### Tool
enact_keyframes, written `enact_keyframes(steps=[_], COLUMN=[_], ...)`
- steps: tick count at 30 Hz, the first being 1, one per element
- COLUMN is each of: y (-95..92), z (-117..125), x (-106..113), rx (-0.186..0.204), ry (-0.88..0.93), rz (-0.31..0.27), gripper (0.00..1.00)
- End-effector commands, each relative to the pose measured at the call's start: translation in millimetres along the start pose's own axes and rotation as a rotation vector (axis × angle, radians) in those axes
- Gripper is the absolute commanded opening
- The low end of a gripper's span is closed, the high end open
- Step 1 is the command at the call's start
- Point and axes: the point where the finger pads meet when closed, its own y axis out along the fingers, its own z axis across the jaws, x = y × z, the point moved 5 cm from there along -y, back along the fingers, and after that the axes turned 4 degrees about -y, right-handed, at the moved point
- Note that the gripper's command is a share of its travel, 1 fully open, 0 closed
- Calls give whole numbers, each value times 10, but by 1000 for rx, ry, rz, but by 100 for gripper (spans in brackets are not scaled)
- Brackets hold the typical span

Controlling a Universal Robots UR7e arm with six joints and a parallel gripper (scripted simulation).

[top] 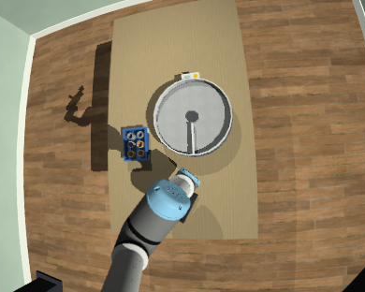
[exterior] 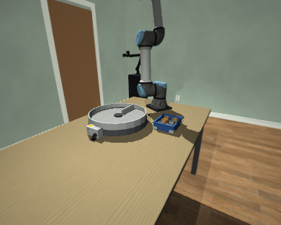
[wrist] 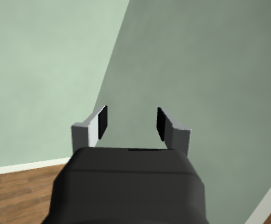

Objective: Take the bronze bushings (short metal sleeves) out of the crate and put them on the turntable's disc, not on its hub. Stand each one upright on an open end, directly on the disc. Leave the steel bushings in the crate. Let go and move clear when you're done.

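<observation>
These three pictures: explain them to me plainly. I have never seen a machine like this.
It is a single grey robot arm with blue joint caps, bolted to a long tan wooden table. One picture looks straight down, one from across the table, and one from a camera at the arm's wrist. On the table stand a round grey turntable with a raised rim and a dark hub, and a small blue crate of short metal rings, some bronze, some steel. The wrist picture shows the two-finger gripper wide open, holding nothing, facing the green wall.
</observation>
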Motion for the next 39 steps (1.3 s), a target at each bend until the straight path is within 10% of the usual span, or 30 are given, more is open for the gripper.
enact_keyframes(steps=[1,39], y=[-1,165], z=[-3,-53], x=[-3,141], rx=[0,-23], ry=[-1,-49], rz=[0,-22], gripper=[100,100])
